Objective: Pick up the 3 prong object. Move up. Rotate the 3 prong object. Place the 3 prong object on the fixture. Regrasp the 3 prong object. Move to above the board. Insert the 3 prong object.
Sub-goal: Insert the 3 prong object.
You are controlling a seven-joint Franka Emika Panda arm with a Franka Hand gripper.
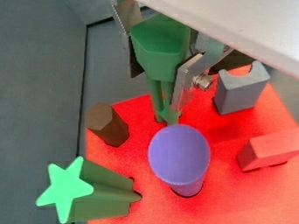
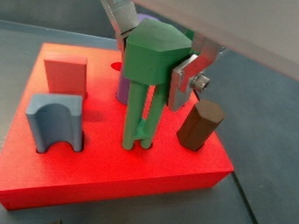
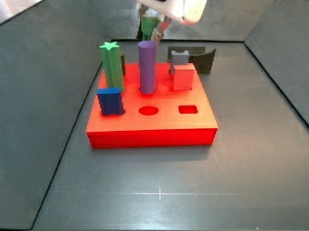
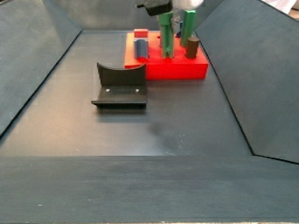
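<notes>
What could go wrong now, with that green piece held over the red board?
The gripper holds the 3 prong object with its prongs at the board. If they miss their hole, they could jam against the surface. The brown peg and purple peg stand close, so a finger might bump one.

The gripper (image 2: 158,61) is held over the board (image 2: 105,179), with the green peg (image 2: 149,83) clamped between the fingers (image 2: 187,77). Little room is left around the fingers: a brown peg (image 2: 201,124) stands just beside one finger, a purple post (image 1: 179,156) near the peg's prongs. The grey floor (image 4: 163,131) around the fixture (image 4: 119,85) is open.
</notes>
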